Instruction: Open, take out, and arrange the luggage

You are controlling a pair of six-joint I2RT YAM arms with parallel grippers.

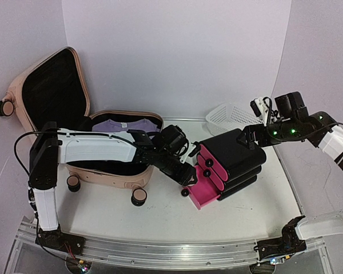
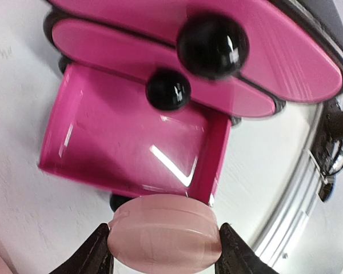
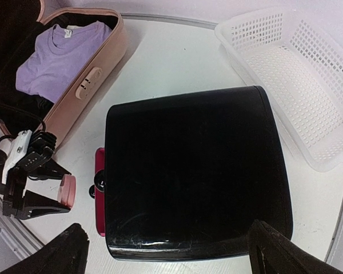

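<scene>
We hold a pale pink round puck (image 2: 163,231) in the half-closed left gripper (image 2: 164,257) over the open magenta drawer (image 2: 131,137) of the drawer chest (image 1: 234,160), probably to stow it, while the right gripper (image 3: 171,254) gapes empty above and the open luggage (image 1: 108,178) stands left.

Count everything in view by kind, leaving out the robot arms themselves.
Suitcase: 1
Purple T-shirt: 1
White mesh basket: 1
Black drawer cabinet: 1
Pale pink round piece, held in the left gripper: 1
Total: 5
</scene>
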